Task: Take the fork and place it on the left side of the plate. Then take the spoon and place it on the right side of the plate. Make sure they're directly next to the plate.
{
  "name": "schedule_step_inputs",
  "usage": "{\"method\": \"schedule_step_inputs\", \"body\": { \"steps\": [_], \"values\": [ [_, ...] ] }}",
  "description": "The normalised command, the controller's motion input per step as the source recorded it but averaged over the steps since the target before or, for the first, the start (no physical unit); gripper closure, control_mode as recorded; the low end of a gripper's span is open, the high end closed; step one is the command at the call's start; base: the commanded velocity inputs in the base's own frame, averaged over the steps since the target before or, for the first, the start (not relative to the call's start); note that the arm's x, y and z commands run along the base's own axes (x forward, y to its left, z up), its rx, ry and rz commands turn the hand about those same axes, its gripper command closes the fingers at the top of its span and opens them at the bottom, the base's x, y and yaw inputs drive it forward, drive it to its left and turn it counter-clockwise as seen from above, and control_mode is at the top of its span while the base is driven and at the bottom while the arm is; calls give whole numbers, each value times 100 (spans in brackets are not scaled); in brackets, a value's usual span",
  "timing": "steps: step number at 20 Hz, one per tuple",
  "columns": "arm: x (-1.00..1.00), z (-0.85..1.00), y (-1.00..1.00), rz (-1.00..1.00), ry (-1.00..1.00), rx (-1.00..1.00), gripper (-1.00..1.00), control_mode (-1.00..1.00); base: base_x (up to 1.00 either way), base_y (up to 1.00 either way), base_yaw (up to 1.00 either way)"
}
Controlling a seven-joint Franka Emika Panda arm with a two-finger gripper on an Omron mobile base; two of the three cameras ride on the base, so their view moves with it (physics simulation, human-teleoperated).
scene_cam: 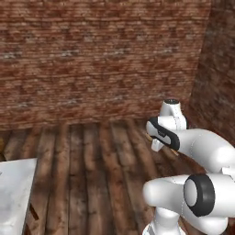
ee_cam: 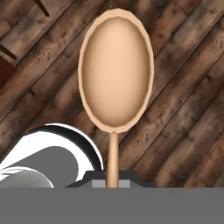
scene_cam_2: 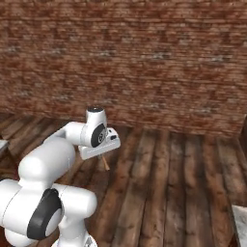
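In the hand view we see the spoon (ee_cam: 115,74) nearest of all: its slim handle rises from the bottom centre of the frame, where our fingers (ee_cam: 112,183) pinch it between them, nearly pressed together. The oval bowl fills the upper middle of the frame, hollow side toward the camera, light brown with a slightly darker edge. Behind it the wooden floor (ee_cam: 188,109) runs in dark planks slanting from lower left to upper right.

In the left base view our arm rises from the lower right, and the hand sits right of centre. A thin brown sliver of the spoon (scene_cam: 149,136) shows just left of the hand, against the floor (scene_cam: 92,174). A pale grey counter (scene_cam: 13,193) corner enters at the lower left edge.

In the right base view the arm comes up from the lower left and the hand sits left of centre. The spoon (scene_cam_2: 105,163) pokes out below it as a short brown stick, tilted down and to the right, above the planks.

Farthest off, a red-brown brick wall (scene_cam_2: 144,58) fills the upper half of both base views.
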Motion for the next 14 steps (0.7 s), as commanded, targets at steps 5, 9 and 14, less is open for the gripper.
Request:
{"method": "schedule_step_inputs", "body": {
  "steps": [5, 9, 14],
  "values": [
    [0, 0, 0, 0, 0, 0, 100, 100, 100, 0, 19],
    [0, 0, 0, 0, 0, 0, 100, 100, 100, 0, 32],
    [0, 0, 0, 0, 0, 0, 100, 100, 100, 0, 48]
  ]
}}
